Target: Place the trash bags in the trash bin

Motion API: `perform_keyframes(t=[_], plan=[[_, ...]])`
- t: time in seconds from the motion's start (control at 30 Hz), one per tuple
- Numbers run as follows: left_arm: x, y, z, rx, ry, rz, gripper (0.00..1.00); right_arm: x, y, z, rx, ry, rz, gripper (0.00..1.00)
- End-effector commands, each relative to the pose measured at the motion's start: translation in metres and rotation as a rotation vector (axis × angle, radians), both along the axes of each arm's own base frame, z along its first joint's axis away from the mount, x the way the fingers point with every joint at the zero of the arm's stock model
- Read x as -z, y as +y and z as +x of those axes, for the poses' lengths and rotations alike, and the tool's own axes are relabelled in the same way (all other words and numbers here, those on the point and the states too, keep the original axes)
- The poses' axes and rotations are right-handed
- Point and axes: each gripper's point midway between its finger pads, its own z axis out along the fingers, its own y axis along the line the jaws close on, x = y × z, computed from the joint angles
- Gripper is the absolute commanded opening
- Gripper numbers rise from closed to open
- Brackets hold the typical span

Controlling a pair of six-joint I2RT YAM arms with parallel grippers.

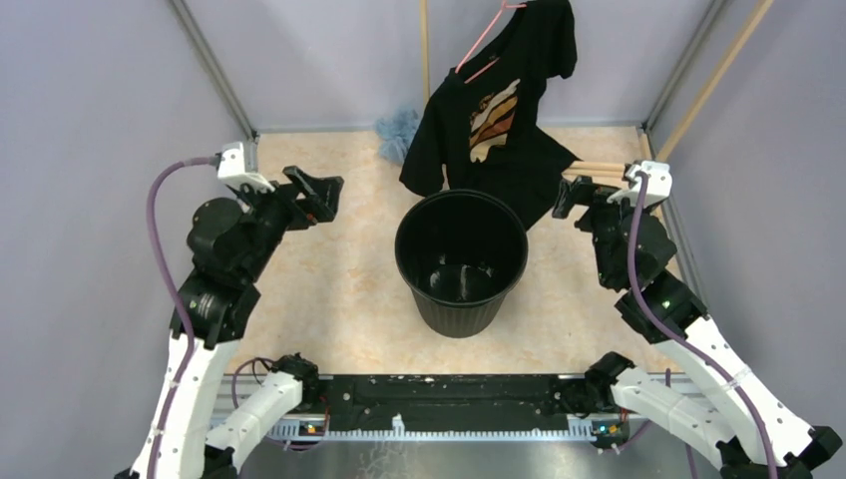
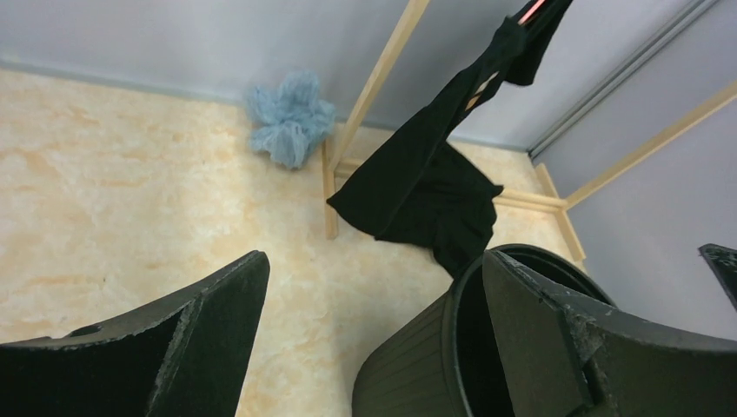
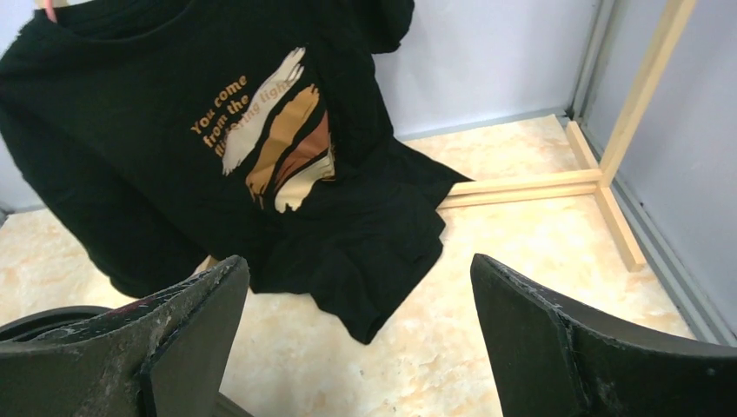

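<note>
Top external shows the round, tapered black plastic trash bin (image 1: 459,317) standing upright in the middle of the beige marbled worktop (image 1: 329,289), its rolled rim and glossy inside facing the camera. The thin, crinkly pale blue plastic trash bag (image 1: 397,132) lies bunched up by the far wall, well apart from the bin and partly hidden behind a black T-shirt (image 1: 499,110) with an orange print. The shirt hangs on a pink hanger (image 1: 484,40). The left end effector (image 1: 311,196) and right end effector (image 1: 577,197) flank the bin, both with fingers spread and holding nothing. Left wrist shows the trash bag (image 2: 291,117) as a fluffy, crumpled blue wad on the worktop beside a light wooden frame (image 2: 375,82). The ribbed wall of the trash bin (image 2: 408,373) sits below and to the right of the parted fingers. Right wrist shows wide-apart fingers (image 3: 187,326) framing the T-shirt (image 3: 174,148), whose hem drapes onto the worktop.
</note>
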Motion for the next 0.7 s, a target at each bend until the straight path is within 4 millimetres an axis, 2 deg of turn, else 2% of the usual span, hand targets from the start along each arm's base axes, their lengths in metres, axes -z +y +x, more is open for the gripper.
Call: perform_keyframes(t=[0.0, 0.1, 0.23, 0.4, 0.5, 0.53, 0.67], plan=[[0.037, -0.009, 0.026, 0.004, 0.129, 0.022, 0.99, 0.006, -0.010, 0.006, 0.074, -0.016, -0.005, 0.99], [0.070, -0.015, 0.045, 0.000, 0.224, 0.032, 0.99, 0.012, -0.010, 0.009, 0.086, -0.007, -0.016, 0.99], [0.127, -0.024, 0.076, -0.013, 0.352, 0.032, 0.99, 0.016, -0.006, 0.009, 0.066, -0.003, -0.008, 0.99], [0.183, -0.016, 0.119, -0.069, 0.476, -0.060, 0.99, 0.023, -0.013, 0.007, 0.090, 0.008, -0.034, 0.99], [0.201, -0.013, 0.149, -0.046, 0.510, -0.202, 0.99, 0.018, -0.015, 0.004, 0.091, -0.004, -0.036, 0.99], [0.200, -0.015, 0.162, -0.027, 0.498, -0.280, 0.99, 0.016, -0.016, 0.002, 0.091, -0.010, -0.035, 0.99], [0.210, -0.031, 0.209, 0.076, 0.497, -0.476, 0.99, 0.013, -0.014, -0.002, 0.055, -0.043, -0.019, 0.99]])
